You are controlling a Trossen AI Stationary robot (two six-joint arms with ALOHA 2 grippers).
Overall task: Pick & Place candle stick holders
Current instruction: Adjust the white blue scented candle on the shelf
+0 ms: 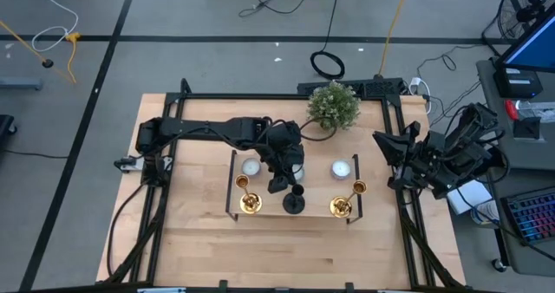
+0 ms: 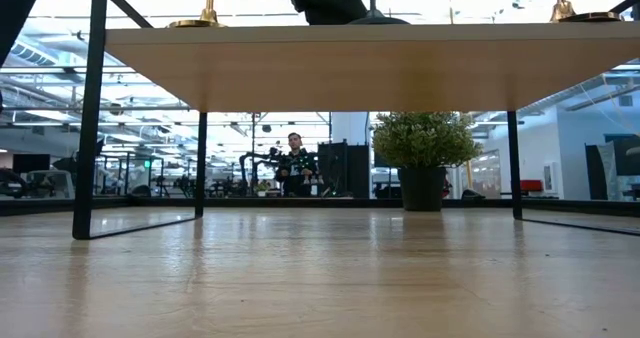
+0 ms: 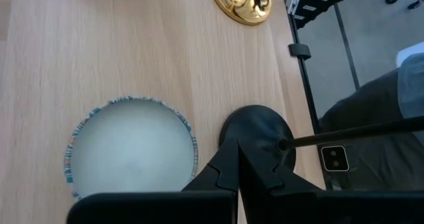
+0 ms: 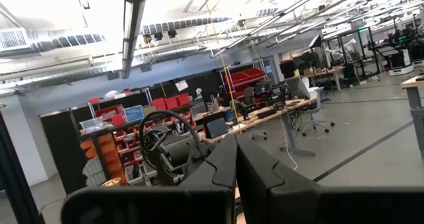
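Two gold candle stick holders stand on their round bases near the front corners of the long wooden stand. A shorter black one is upright between them, base on the wood. My left gripper is shut, slanting down, its tips at the edge of that black base. In the low view its dark bulk reaches down to the stand's top beside the base. My right gripper is shut on nothing, held high at the table's right edge, pointing into the room. My left gripper comes slanting down from the far left, and its shut fingertips overlap the rim of the black holder's base. I cannot tell whether they touch it; nothing is between the fingers. The holder stands upright on the stand.
Three white round candles sit on the stand; one is close beside my left fingers. A potted plant stands at the table's far edge. Bare tabletop lies in front of the stand.
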